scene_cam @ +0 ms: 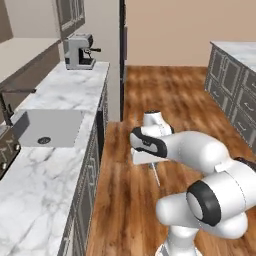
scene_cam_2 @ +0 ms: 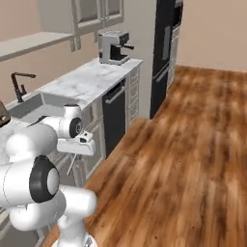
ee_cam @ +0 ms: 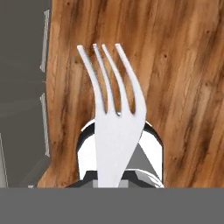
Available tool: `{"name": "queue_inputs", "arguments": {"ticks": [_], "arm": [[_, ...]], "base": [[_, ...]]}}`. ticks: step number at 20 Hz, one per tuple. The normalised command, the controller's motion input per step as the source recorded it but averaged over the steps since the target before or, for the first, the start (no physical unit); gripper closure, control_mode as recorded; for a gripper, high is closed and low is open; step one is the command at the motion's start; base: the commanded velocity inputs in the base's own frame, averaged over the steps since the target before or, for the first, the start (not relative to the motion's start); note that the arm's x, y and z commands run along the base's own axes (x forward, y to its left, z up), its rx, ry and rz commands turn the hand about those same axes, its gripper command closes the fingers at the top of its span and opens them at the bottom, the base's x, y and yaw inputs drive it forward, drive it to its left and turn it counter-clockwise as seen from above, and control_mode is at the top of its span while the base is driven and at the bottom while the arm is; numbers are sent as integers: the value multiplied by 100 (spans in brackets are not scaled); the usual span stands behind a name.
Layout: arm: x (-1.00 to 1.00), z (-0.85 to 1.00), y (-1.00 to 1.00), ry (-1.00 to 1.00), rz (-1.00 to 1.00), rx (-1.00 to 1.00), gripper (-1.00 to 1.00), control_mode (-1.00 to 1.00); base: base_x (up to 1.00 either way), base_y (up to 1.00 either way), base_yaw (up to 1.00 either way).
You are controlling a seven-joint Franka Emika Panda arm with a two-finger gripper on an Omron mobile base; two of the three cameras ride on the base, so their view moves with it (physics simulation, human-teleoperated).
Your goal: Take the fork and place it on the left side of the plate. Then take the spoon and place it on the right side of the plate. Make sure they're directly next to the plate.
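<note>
Hanging low over floor, jaws pinch fork.

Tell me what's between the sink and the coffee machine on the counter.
Nothing: in the left base view, the marble counter between the sink and the coffee machine is bare.

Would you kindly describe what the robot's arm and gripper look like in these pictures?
The arm is made of glossy white, rounded, bulbous segments joined by dark, nearly black bands at the joints. In the base views the gripper is a pale, blocky, box-shaped piece below a rounded white wrist with a dark collar. No loose cables or legible markings can be made out.
</note>
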Motion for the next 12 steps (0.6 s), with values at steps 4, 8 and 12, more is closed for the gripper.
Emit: {"name": "queue_inputs", "arguments": {"ticks": [4,8,12], "arm": [[0,0,0,0,0,0,100,100],[0,0,0,0,0,0,100,100],[0,0,0,0,0,0,100,100]], "base": [[4,-5,-74],[4,-3,-76],[5,-2,-76]]}}
